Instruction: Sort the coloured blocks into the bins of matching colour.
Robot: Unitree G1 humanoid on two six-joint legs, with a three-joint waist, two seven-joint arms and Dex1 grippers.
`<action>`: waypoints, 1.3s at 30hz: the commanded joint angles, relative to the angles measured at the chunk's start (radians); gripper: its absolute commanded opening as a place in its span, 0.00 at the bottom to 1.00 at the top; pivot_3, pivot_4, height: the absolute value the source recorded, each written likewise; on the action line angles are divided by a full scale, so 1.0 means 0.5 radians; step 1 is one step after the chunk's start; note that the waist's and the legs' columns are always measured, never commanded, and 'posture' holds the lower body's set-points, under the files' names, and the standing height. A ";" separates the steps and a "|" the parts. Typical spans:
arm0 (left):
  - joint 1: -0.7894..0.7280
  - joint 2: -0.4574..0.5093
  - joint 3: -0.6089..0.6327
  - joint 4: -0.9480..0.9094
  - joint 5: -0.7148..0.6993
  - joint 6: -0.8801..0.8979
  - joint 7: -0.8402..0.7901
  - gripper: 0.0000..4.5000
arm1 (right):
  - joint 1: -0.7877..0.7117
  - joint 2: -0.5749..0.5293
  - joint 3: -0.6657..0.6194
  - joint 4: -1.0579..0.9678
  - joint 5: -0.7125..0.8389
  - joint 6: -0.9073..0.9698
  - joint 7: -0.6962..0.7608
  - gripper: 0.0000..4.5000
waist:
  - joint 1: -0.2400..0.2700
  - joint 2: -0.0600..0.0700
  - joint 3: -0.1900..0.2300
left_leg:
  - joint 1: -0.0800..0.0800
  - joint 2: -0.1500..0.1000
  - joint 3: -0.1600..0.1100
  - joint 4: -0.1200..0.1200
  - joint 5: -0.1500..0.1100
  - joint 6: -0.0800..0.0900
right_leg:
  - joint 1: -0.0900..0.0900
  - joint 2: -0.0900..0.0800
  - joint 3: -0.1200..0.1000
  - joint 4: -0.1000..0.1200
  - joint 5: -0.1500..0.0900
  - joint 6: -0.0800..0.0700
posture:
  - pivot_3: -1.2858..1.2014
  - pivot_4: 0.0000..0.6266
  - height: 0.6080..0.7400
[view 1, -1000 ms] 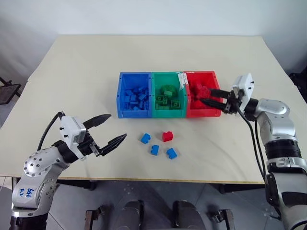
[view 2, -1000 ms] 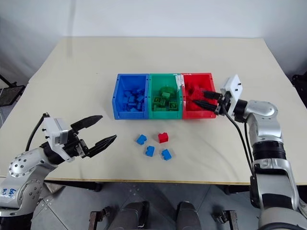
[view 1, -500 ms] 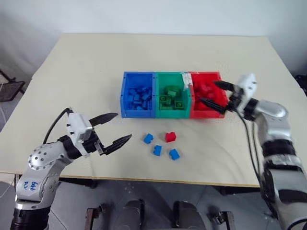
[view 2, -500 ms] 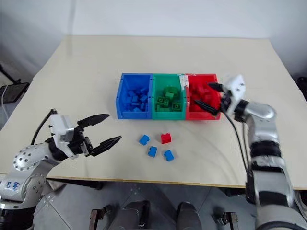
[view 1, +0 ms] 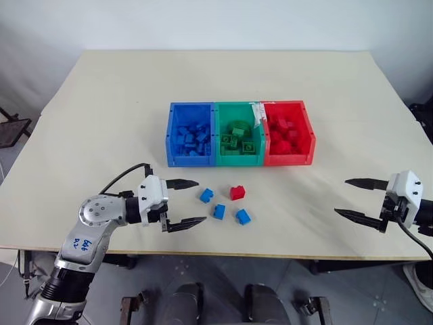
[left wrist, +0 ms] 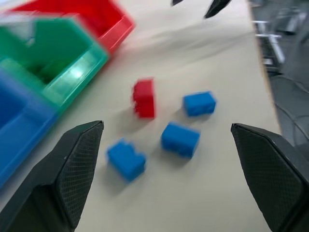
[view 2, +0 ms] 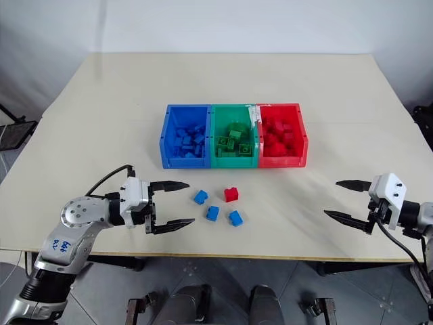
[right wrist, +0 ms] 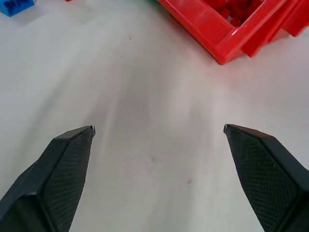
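Three bins stand in a row mid-table: blue bin (view 1: 189, 160), green bin (view 1: 238, 160) and red bin (view 1: 289, 160), each holding blocks of its own colour. In front of them lie loose blocks: one red block (view 1: 236, 193) and three blue blocks (view 1: 206, 196), (view 1: 218, 211), (view 1: 242, 217). My left gripper (view 1: 200, 201) is open and level, its tips just left of the nearest blue block. My right gripper (view 1: 342, 196) is open and empty over bare table at the front right, well apart from the red bin.
The table's front edge (view 1: 270, 256) runs close below the loose blocks and both grippers. A white label (view 1: 258, 112) sticks up between the green and red bins. Bare tabletop spreads behind and to both sides of the bins.
My right gripper opened at the red bin and drew back to the front right of the table. My left gripper moved right and lower, nearer to the loose blocks.
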 commanded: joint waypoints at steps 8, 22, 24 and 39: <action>0.395 0.144 0.377 -0.140 -0.107 0.010 0.048 1.00 | -0.149 0.302 0.547 -0.764 0.133 0.550 0.088 1.00 | 0.012 0.000 0.000 | -0.002 0.004 -0.007 0.003 -0.004 -0.002 | -0.002 0.001 0.000 -0.001 0.001 -0.001 | 0.52 0.24 1.00; 0.876 0.169 0.647 -0.589 -0.198 0.184 0.201 1.00 | -0.393 0.727 1.011 -0.492 -0.262 0.317 -0.034 1.00 | 0.056 0.000 0.000 | -0.007 0.003 -0.012 0.019 -0.014 0.000 | -0.002 0.000 0.000 0.000 0.001 -0.001 | 0.52 0.24 1.00; 0.898 0.163 0.647 -0.633 -0.201 0.199 0.214 1.00 | -0.410 0.730 1.007 -0.441 -0.267 0.291 -0.014 0.91 | 0.054 0.000 0.000 | -0.006 0.003 -0.012 0.019 -0.014 0.000 | -0.002 0.001 0.000 0.000 0.001 -0.001 | 0.52 0.24 1.00; 0.932 -0.002 0.689 -0.605 -0.240 0.182 0.425 1.00 | -0.630 0.792 0.771 -0.728 0.248 1.019 -0.085 0.36 | 0.043 0.000 0.000 | -0.007 0.005 -0.011 0.019 -0.016 -0.001 | -0.003 0.003 0.000 0.000 0.001 -0.002 | 0.52 0.24 1.00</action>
